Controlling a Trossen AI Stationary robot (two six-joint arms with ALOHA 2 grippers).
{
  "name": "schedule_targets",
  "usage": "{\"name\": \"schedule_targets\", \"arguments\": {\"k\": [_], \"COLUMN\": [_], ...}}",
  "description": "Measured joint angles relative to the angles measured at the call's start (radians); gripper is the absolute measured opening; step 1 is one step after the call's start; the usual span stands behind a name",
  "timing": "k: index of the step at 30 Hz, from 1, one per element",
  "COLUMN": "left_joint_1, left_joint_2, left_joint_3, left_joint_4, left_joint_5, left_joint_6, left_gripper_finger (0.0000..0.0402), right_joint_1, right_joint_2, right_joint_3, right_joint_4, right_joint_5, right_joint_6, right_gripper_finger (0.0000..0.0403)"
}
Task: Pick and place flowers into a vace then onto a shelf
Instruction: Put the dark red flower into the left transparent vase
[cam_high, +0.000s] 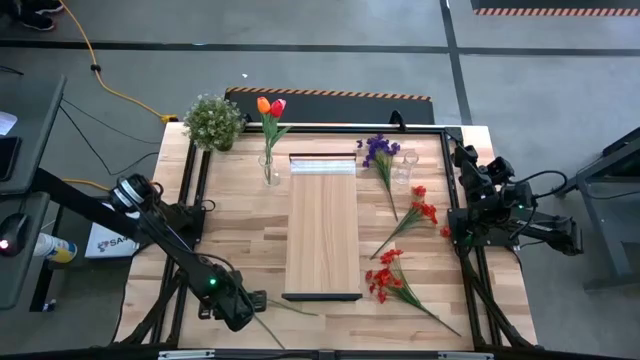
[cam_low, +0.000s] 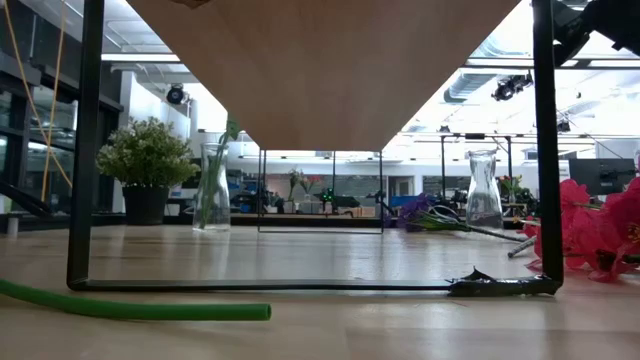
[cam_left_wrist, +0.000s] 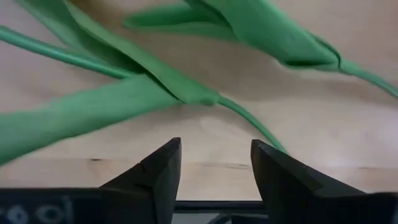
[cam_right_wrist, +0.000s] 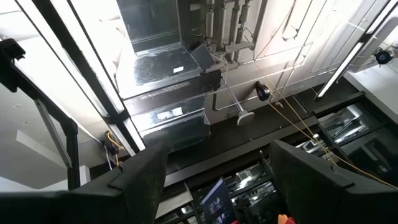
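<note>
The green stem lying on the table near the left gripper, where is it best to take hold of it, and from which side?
Probably grip the bare thin stem just past the leaves, coming straight down from above. It lies flat on the table, so the open left gripper can straddle it crosswise; the broad leaves would likely slip or fold.

vases (cam_high: 268, 168): 2; tulips in vase (cam_high: 270, 106): 2; red sprays (cam_high: 420, 212): 2; purple sprig (cam_high: 379, 150): 1; potted plant (cam_high: 213, 122): 1; shelf (cam_high: 322, 228): 1

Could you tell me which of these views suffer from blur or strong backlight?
Left wrist view: the green leaves are soft, too close for focus. Low view: bright windows backlight the scene, so the shelf underside looks dim. Right wrist view: glare from ceiling lights. High view: evenly lit.
</note>
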Motion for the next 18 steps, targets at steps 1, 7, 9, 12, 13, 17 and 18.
{"name": "schedule_targets", "arguments": {"k": [1, 7, 9, 12, 13, 17, 18], "left_joint_1": [0.004, 0.039, 0.051, 0.057, 0.057, 0.055, 0.055], "left_joint_2": [0.004, 0.012, 0.012, 0.012, 0.012, 0.012, 0.012], "left_joint_3": [0.000, 0.000, 0.000, 0.000, 0.000, 0.000, 0.000], "left_joint_4": [-0.002, -0.011, -0.012, -0.015, -0.015, -0.027, -0.034], "left_joint_5": [0.000, -0.002, -0.005, -0.006, -0.005, 0.011, 0.021], "left_joint_6": [0.000, 0.001, 0.005, 0.008, 0.008, 0.009, 0.008], "left_gripper_finger": [0.0220, 0.0211, 0.0211, 0.0211, 0.0211, 0.0211, 0.0211], "right_joint_1": [0.000, 0.000, 0.000, 0.000, 0.000, 0.000, 0.000], "right_joint_2": [0.000, 0.000, 0.000, 0.000, 0.000, 0.000, 0.000], "right_joint_3": [0.000, 0.000, 0.000, 0.000, 0.000, 0.000, 0.000], "right_joint_4": [-0.001, 0.000, -0.001, -0.001, -0.001, -0.001, -0.001], "right_joint_5": [0.000, 0.000, 0.000, 0.000, -0.001, 0.000, 0.000], "right_joint_6": [0.000, 0.003, 0.002, 0.002, 0.001, 0.001, 0.001], "right_gripper_finger": [0.0272, 0.0272, 0.0273, 0.0271, 0.0271, 0.0272, 0.0273]}}
